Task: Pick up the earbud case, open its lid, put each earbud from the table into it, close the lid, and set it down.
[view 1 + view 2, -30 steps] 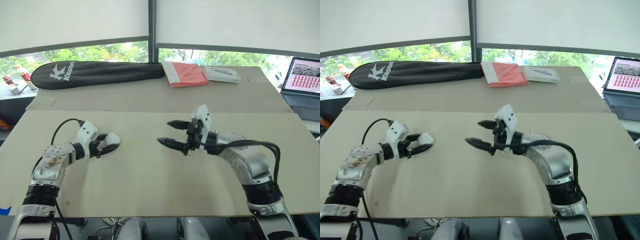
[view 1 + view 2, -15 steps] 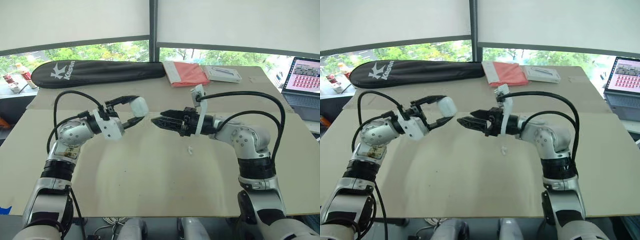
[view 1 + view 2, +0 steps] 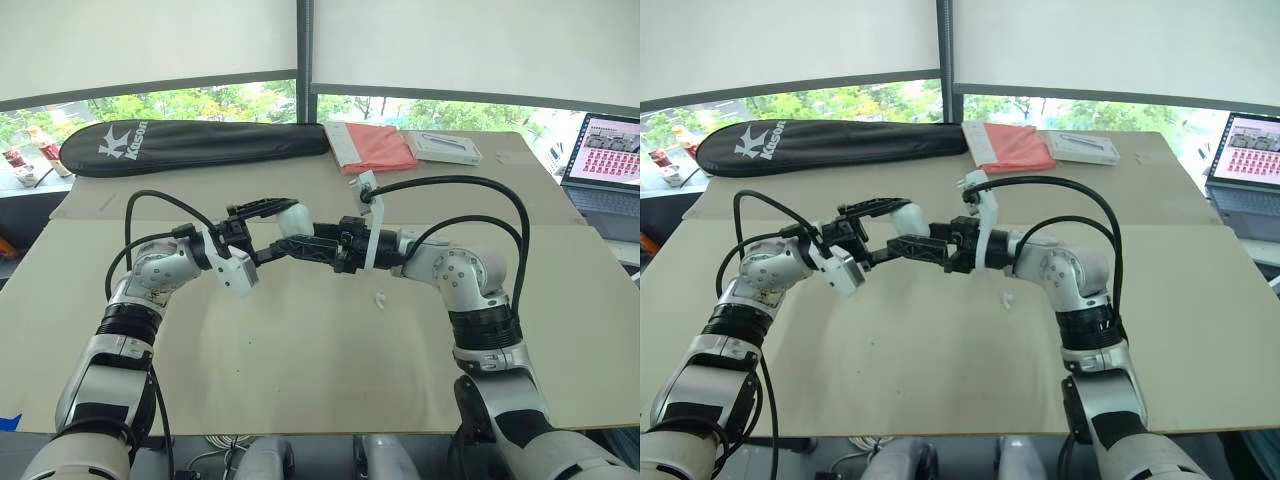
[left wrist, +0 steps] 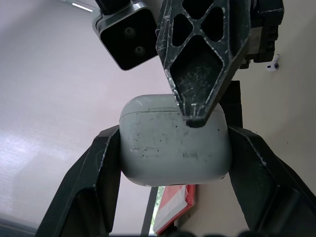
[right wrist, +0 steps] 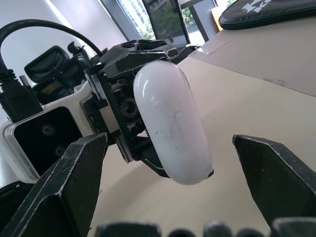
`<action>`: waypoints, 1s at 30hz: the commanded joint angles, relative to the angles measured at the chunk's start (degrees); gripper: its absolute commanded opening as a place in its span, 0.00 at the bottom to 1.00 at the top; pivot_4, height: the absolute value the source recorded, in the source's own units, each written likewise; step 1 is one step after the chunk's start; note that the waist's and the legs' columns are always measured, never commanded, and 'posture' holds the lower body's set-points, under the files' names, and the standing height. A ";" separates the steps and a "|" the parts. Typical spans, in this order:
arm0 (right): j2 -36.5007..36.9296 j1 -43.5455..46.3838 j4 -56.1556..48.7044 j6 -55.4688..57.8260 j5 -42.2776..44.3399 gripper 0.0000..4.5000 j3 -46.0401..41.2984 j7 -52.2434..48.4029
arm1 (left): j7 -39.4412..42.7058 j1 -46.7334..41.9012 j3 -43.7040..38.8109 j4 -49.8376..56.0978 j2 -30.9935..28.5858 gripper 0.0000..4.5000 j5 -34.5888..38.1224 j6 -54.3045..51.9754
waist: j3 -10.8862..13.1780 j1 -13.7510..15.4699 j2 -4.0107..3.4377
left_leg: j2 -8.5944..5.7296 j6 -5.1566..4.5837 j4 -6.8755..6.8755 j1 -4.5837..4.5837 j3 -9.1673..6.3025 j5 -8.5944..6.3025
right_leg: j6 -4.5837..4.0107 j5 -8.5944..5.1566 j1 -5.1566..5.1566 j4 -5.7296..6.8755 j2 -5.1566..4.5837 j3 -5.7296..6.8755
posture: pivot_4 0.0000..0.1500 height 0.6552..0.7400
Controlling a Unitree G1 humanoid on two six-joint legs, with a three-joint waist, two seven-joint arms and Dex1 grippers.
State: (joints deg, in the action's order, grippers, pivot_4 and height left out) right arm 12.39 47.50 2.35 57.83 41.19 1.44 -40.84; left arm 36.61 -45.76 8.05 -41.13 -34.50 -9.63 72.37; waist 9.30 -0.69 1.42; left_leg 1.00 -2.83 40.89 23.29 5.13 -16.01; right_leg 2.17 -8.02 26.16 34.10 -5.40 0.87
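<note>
moved: right gripper [image 5: 169,139] has closed in on left gripper [image 3: 287,226].
earbud case [image 4: 175,148]: white, rounded, scuffed, lid shut.
left gripper: clamped on earbud case.
right gripper: spread wide, flanking it.

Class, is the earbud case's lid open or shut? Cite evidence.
Shut: the earbud case, held in the left gripper, shows an unbroken rounded shell, lid flush.

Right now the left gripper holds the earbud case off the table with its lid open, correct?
No: the lid is shut. The left wrist view shows the earbud case closed, with the left gripper holding it off the table.
</note>
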 commanded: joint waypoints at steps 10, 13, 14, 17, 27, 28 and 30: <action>0.46 2.65 0.33 -4.92 -3.64 0.66 0.69 -1.24 | -3.32 -2.82 1.23 -1.16 -0.76 0.58 -1.39 2.55 | 0.00 -0.02 0.00 | 0.00 0.00 0.00 0.01 0.01 0.00 | 0.01 0.00 0.01 -0.01 0.00 0.01 | 1.00 1.00; 0.70 2.69 0.28 -5.16 -4.15 0.43 0.86 -1.97 | -4.03 -3.22 1.55 -2.01 -0.68 0.58 -1.95 2.79 | 0.00 -0.05 0.00 | 0.01 0.00 -0.01 0.00 0.00 0.00 | 0.01 0.00 0.01 0.00 0.01 0.01 | 1.00 1.00; 0.81 2.69 0.26 -5.27 -4.30 0.35 0.97 -2.21 | -4.19 -3.33 1.63 -2.26 -0.66 0.58 -2.10 2.86 | 0.00 -0.05 0.00 | 0.01 0.00 -0.01 0.00 0.00 0.00 | 0.01 0.00 0.01 0.00 0.01 0.02 | 1.00 1.00; 1.43 2.70 0.01 -5.48 -4.55 0.21 1.54 -3.45 | -4.71 -3.45 1.86 -2.76 -0.62 0.58 -2.57 3.27 | 0.00 -0.04 0.00 | 0.01 0.00 -0.01 0.01 0.00 0.00 | 0.01 -0.01 0.01 -0.01 0.01 0.02 | 1.00 1.00; 1.81 2.99 0.50 -6.14 -5.63 0.21 1.55 -3.77 | -4.69 -3.13 3.18 -3.01 -0.86 0.90 -0.85 0.55 | 0.00 -0.06 0.00 | 0.02 0.00 -0.01 0.00 0.00 0.00 | 0.01 0.00 0.01 0.00 0.01 0.03 | 1.00 1.00; 1.98 2.92 0.64 -6.54 -5.98 0.21 1.65 -3.81 | -4.78 -3.08 3.13 -2.89 -0.98 0.99 -0.74 0.60 | 0.00 -0.05 0.00 | 0.02 0.00 -0.01 0.01 0.00 0.00 | 0.01 0.00 0.01 0.00 0.01 0.02 | 1.00 1.00; 2.24 2.62 1.95 -7.71 -7.18 0.21 1.50 -3.18 | -5.20 -3.08 2.77 -2.97 -1.32 0.99 -0.85 0.98 | 0.00 -0.05 0.00 | 0.02 0.00 -0.01 0.01 0.00 0.00 | 0.01 0.00 0.01 -0.01 0.00 0.02 | 1.00 1.00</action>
State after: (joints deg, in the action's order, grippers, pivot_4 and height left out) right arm 14.23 48.97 4.51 52.25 34.50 4.21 -44.20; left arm 32.23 -47.48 11.56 -44.92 -34.85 -11.88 73.02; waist 9.30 -0.75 1.42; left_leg 1.02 -2.83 40.88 23.30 5.13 -16.01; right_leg 2.18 -8.03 26.17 34.09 -5.40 0.89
